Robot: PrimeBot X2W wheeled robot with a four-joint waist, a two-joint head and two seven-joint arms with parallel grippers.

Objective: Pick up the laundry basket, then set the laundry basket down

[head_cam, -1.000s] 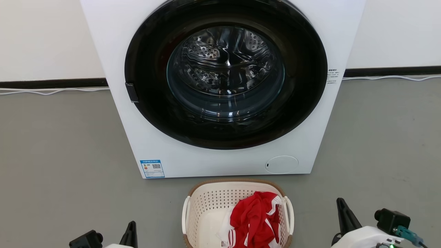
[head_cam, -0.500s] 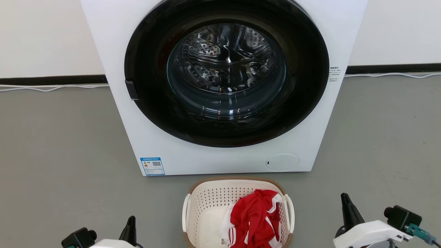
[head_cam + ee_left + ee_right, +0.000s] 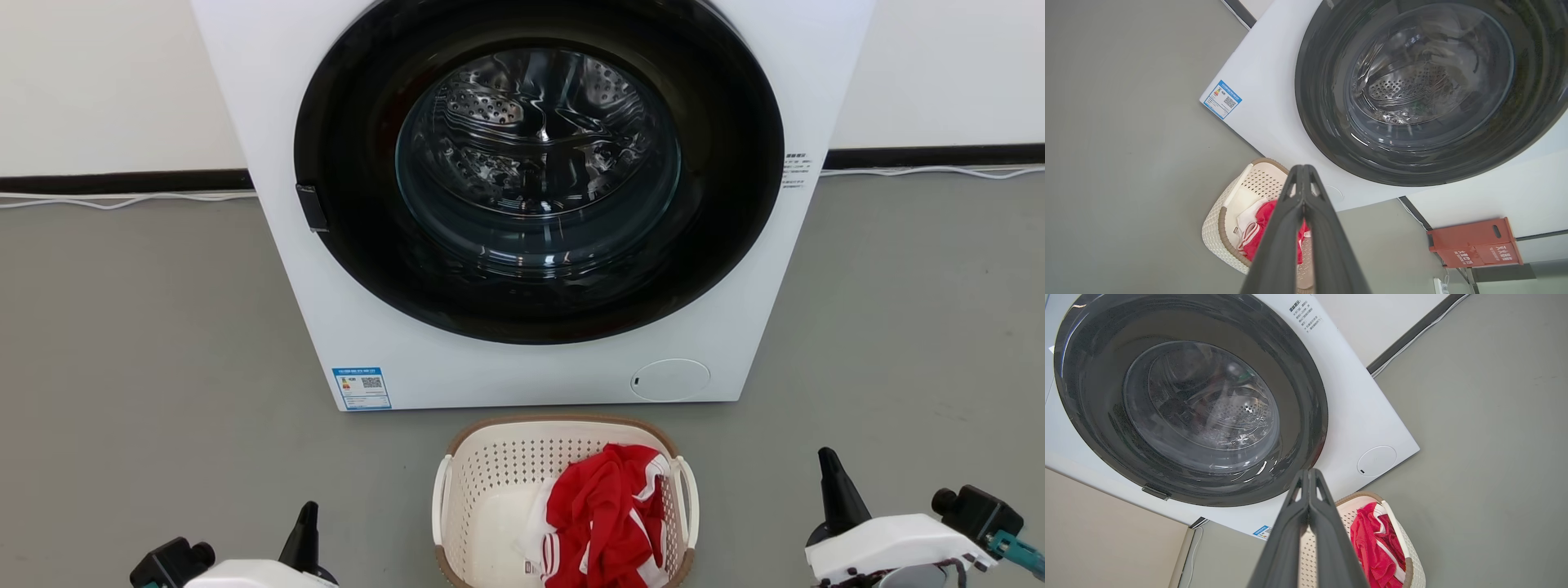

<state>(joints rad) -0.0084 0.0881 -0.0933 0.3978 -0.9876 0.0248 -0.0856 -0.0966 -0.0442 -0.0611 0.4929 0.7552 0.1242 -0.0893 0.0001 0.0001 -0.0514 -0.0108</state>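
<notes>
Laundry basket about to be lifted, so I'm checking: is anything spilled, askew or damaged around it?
Nothing stands out. The laundry basket sits upright on the floor before the washer, and the red-and-white garment lies bunched inside it, nothing spilled around it.

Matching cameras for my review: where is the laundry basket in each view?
Head view: laundry basket bottom centre, in front of the washer.
Left wrist view: lower left of centre, partly behind the left gripper.
Right wrist view: bottom right of centre, partly behind the right gripper.
Shared landmark: the washer's blue label.
</notes>
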